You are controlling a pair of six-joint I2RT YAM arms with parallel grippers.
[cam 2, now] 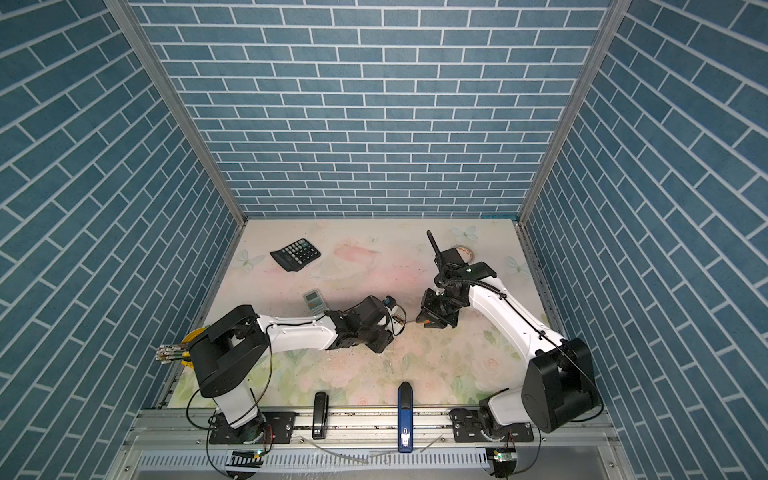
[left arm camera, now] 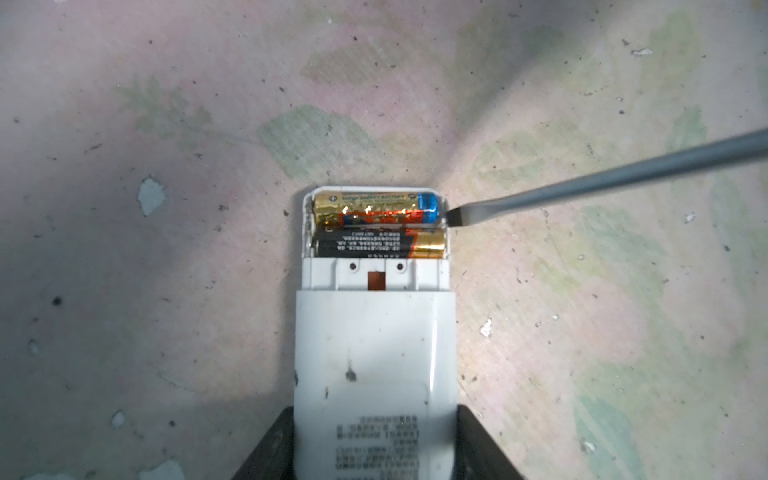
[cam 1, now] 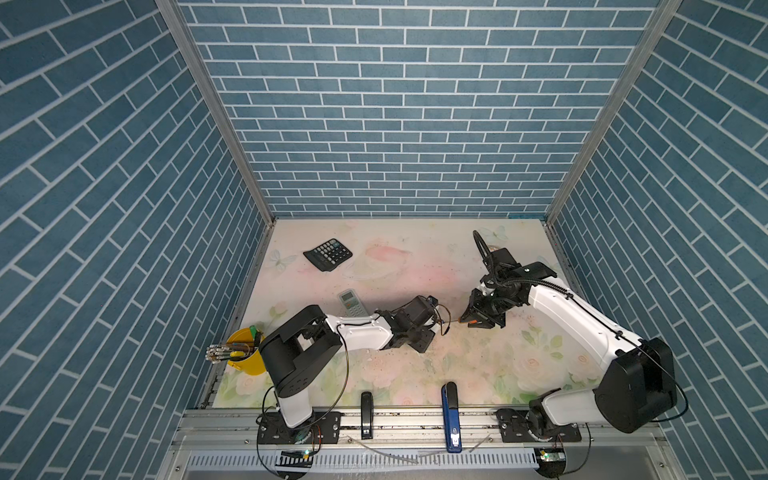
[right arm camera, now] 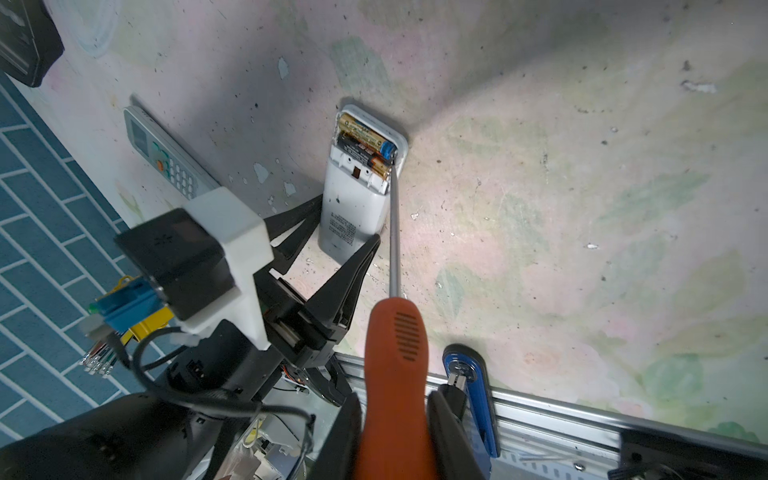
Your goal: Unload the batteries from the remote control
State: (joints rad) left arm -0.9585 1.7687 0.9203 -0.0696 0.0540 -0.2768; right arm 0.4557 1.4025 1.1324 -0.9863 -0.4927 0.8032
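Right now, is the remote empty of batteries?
No, two batteries lie side by side in the open back of the remote.

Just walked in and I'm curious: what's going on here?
The left pincer holds a white remote back-up, its battery compartment open. The right pincer grips an orange-handled screwdriver, whose flat tip sits at the blue end of the gold-and-blue battery. That one and the black-and-gold battery both lie in the compartment; neither is out yet.

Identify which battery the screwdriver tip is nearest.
The gold battery with the blue cap: the screwdriver blade sits by its cap; the black-and-gold battery lies beside it, farther off.
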